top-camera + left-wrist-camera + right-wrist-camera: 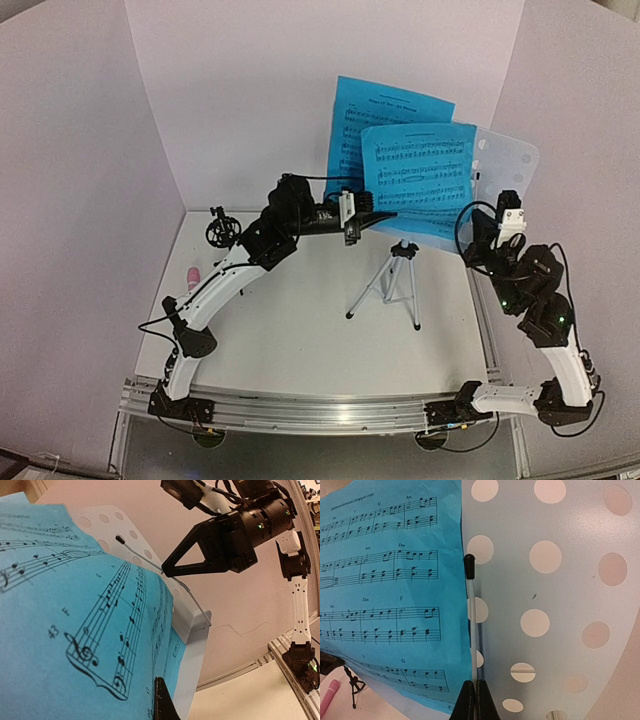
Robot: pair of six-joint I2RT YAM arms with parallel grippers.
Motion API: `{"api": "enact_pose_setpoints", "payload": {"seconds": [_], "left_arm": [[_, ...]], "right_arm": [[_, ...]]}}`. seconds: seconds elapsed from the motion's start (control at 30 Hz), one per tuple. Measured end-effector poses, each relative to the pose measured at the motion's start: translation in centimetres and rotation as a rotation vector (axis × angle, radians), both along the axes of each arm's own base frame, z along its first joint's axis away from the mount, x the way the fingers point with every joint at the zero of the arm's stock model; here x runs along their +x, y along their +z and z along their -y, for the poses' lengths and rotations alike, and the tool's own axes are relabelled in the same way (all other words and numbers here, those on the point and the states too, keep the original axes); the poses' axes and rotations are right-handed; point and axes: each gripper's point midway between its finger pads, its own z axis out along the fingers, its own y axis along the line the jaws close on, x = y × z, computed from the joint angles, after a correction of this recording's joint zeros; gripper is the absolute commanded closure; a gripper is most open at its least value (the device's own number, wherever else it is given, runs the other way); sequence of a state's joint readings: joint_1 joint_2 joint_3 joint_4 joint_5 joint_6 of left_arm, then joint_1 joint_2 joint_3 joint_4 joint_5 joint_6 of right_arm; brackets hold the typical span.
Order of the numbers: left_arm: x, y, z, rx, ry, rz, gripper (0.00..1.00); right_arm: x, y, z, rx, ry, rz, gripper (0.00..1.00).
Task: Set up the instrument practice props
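Observation:
The pale-blue perforated music stand [505, 160] stands at the back right on silver tripod legs [385, 288]. Two blue sheet-music pages rest on it, one behind [385, 110] and one in front [420, 180]. My left gripper [378, 216] is shut on the front page's lower left edge [90, 630]; only one finger [162, 700] shows, the other is hidden behind the paper. My right gripper [476, 692] is shut on the stand's thin wire page holder [472, 615], also in the left wrist view [170, 569]. The pink microphone [192, 275] and black tripod mic mount [220, 230] sit at the left.
White walls enclose the table on the left, back and right. A metal rail [320, 410] runs along the near edge by the arm bases. The left arm reaches across above the table's left and middle part.

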State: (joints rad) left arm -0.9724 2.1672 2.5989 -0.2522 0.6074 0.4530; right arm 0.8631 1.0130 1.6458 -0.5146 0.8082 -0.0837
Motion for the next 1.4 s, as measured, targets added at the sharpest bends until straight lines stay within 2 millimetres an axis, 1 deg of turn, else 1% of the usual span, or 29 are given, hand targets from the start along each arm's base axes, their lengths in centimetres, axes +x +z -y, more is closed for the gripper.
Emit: {"api": "enact_pose_setpoints", "payload": {"seconds": [0.13, 0.27, 0.47, 0.57, 0.6, 0.7, 0.77, 0.97, 1.17, 1.2, 1.27, 1.4], "left_arm": [[0.9, 0.1, 0.0, -0.01, 0.015, -0.041, 1.0], [1.5, -0.2, 0.4, -0.021, 0.015, -0.081, 1.0], [2.1, 0.3, 0.6, -0.06, 0.02, -0.108, 1.0], [2.2, 0.5, 0.7, -0.074, 0.022, -0.109, 0.97], [2.2, 0.6, 0.6, -0.078, 0.022, -0.11, 0.93], [2.2, 0.8, 0.6, -0.088, 0.022, -0.112, 0.78], [2.2, 1.0, 0.6, -0.094, 0.025, -0.111, 0.71], [2.2, 1.0, 0.9, -0.099, 0.045, -0.102, 0.55], [2.5, 1.1, 1.0, -0.105, 0.08, -0.094, 0.46], [2.6, 1.1, 1.0, -0.106, 0.086, -0.096, 0.41], [2.8, 1.0, 1.0, -0.105, 0.099, -0.104, 0.23], [2.8, 0.7, 1.1, -0.088, 0.105, -0.109, 0.21]], "right_arm": [[-0.2, 0.2, 0.1, 0.013, 0.008, 0.01, 1.0], [-0.1, 0.2, -0.2, 0.013, 0.016, 0.01, 1.0], [0.2, 0.2, -0.7, 0.013, 0.022, 0.011, 1.0], [0.4, 0.1, -0.8, 0.012, 0.022, 0.01, 1.0], [0.4, 0.1, -0.9, 0.011, 0.023, 0.01, 1.0], [0.5, 0.1, -0.9, 0.012, 0.023, 0.01, 1.0], [0.5, 0.1, -0.9, 0.014, 0.024, 0.009, 1.0], [0.4, 0.2, -1.2, 0.02, 0.039, 0.012, 1.0], [0.5, 0.3, -1.5, 0.023, 0.048, 0.015, 1.0], [0.5, 0.3, -1.5, 0.023, 0.05, 0.015, 1.0], [0.5, 0.3, -1.6, 0.024, 0.053, 0.016, 1.0], [0.5, 0.4, -1.7, 0.028, 0.061, 0.019, 1.0]]}}
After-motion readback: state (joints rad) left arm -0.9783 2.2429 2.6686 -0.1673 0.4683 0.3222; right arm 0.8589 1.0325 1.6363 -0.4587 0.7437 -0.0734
